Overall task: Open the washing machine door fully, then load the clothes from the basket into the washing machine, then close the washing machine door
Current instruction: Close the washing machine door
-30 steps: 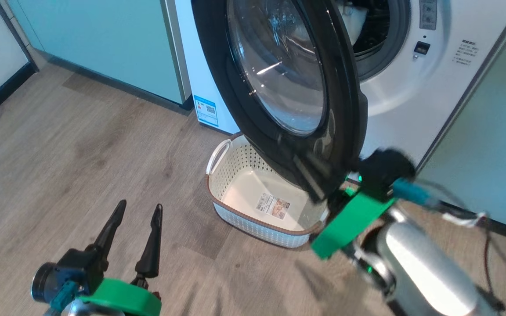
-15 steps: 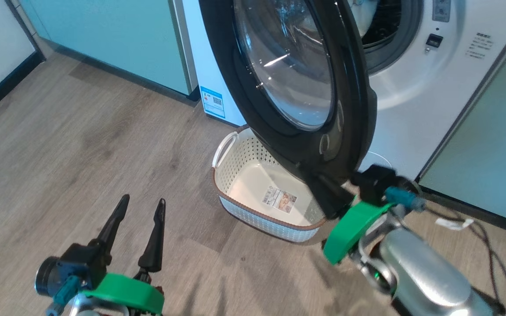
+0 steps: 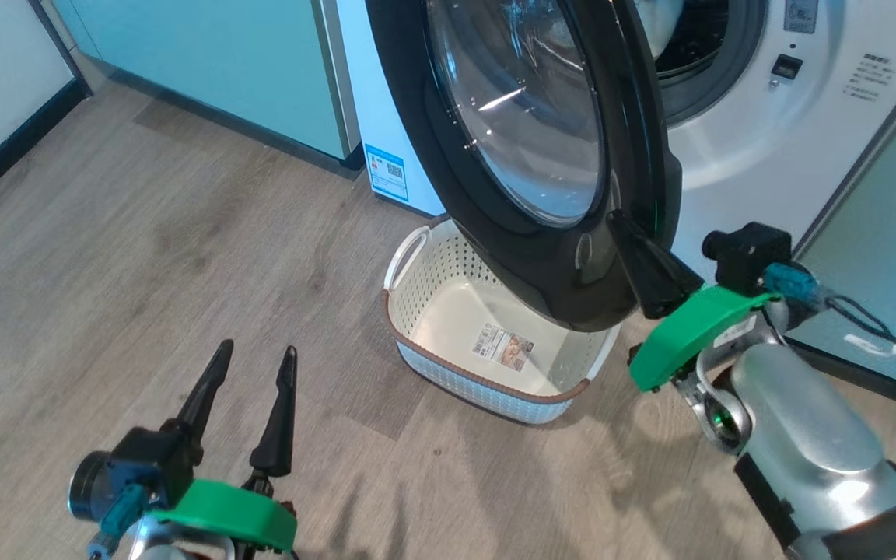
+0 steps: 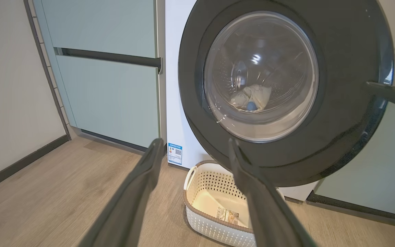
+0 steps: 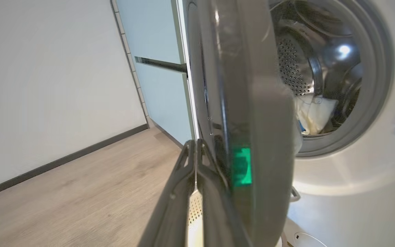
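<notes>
The washing machine [image 3: 736, 163] stands with its black-rimmed door [image 3: 518, 117] swung about halfway out. My right gripper [image 3: 617, 221] is shut and empty, its fingers laid against the door's outer rim near the free edge; the right wrist view has the gripper [image 5: 195, 143] beside the door [image 5: 249, 85]. Pale yellow clothes [image 5: 317, 115] with a blue patch lie in the drum, also seen through the glass as clothes [image 4: 252, 97]. The basket [image 3: 448, 372] sits on the floor under the door, holding nothing but a sticker. My left gripper [image 3: 256, 351] hangs open at lower left, well short of the basket.
Pale green cabinets [image 3: 222, 62] flank the machine on the left, and another green panel [image 3: 891, 218] on the right. A white wall with a dark baseboard [image 3: 5, 155] runs along the far left. Wooden floor [image 3: 145, 257] spreads in front.
The head camera has shifted slightly. My right gripper has moved down and sideways to the door's outer rim on the right. The left gripper has stayed put.
</notes>
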Robot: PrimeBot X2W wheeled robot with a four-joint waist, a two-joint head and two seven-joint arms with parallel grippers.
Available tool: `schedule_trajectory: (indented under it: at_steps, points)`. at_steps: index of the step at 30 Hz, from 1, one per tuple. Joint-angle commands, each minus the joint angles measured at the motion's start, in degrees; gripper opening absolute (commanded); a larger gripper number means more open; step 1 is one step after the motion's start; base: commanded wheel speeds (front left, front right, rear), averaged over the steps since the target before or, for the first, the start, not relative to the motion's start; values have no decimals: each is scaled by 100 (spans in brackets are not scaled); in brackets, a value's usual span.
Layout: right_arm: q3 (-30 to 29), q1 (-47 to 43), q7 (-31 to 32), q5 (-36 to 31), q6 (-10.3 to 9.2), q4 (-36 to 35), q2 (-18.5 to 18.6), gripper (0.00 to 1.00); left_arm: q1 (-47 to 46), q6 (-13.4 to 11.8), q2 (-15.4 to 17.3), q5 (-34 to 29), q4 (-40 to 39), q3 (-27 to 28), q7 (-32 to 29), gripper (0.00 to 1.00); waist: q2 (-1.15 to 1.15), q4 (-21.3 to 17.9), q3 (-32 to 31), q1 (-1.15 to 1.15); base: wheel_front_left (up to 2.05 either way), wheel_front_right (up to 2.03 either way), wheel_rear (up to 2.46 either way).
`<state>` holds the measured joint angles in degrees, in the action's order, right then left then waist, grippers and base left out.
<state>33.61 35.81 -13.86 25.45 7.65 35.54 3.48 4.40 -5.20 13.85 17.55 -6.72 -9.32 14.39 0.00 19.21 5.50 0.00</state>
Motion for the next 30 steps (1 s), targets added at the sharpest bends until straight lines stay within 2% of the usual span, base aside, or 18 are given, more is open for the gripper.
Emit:
schedule_trajectory:
  at_steps: [1, 18, 30]
  points:
    - [-8, 233, -64, -42, -16, -136, -60, 0, -291, 2, 34, -78, -175, 236, 54, 100, 0, -2, 8, 0, 0, 0, 0]
    - [-592, 619, -111, -368, -16, 131, -50, 0, -502, 127, -120, -209, -298, 317, 60, 100, 0, -53, 393, 0, 0, 0, 0]
    - [-1453, 1272, -68, -785, -16, 388, 305, 0, -864, 461, -455, -368, -279, 340, 61, 100, 0, 47, 925, 0, 0, 0, 0]
